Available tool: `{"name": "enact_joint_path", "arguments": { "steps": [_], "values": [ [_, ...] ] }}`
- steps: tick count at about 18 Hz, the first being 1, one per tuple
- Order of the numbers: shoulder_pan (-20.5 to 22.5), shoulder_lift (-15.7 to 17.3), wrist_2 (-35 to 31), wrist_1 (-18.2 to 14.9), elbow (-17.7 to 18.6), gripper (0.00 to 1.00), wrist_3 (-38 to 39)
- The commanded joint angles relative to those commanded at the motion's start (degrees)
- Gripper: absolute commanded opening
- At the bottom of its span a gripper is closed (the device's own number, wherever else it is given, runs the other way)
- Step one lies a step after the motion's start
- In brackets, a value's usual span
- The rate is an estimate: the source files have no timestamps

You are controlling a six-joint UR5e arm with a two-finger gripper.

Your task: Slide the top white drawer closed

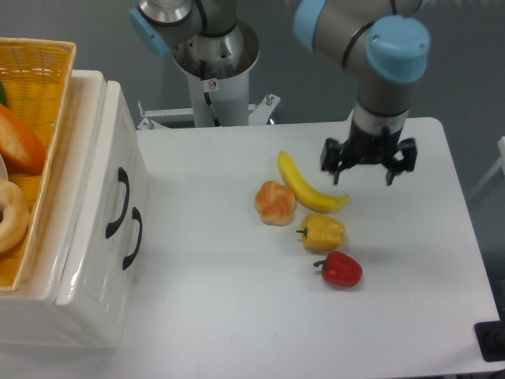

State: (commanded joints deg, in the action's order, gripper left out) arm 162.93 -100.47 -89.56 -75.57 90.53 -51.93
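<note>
Hovering with fingers spread and empty, the claw [369, 162] hung above the desk [237, 276] right of a banana [304, 185], well apart from the top white drawer [110, 197] at left.

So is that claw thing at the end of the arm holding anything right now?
No, nothing is held. The end effector hangs open above the table, right of the banana, with only empty space between its fingers.
</note>
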Motion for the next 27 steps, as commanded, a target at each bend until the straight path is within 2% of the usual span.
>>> {"name": "enact_joint_path", "arguments": {
  "steps": [4, 9, 11, 14, 16, 18, 22, 27],
  "values": [
    [8.0, 3.8, -1.5, -5.6, 0.3, 1.00, -10.3],
    [16.6, 7.0, -1.9, -10.1, 0.4, 1.00, -21.9],
    [21.7, 8.6, -3.7, -12.4, 0.9, 1.00, -27.7],
    [29.8, 11.2, -3.7, -12.8, 3.2, 1.00, -38.9],
    [35.1, 11.6, -3.7, -13.5, 4.0, 1.00, -48.3],
    [39.2, 11.7, -4.7, -13.6, 4.3, 1.00, -54.1],
    [44.9, 11.3, -7.9, -13.4, 4.3, 1.00, -59.1],
    [48.5, 11.2, -8.2, -13.5, 4.4, 1.00, -63.2]
  ]
}}
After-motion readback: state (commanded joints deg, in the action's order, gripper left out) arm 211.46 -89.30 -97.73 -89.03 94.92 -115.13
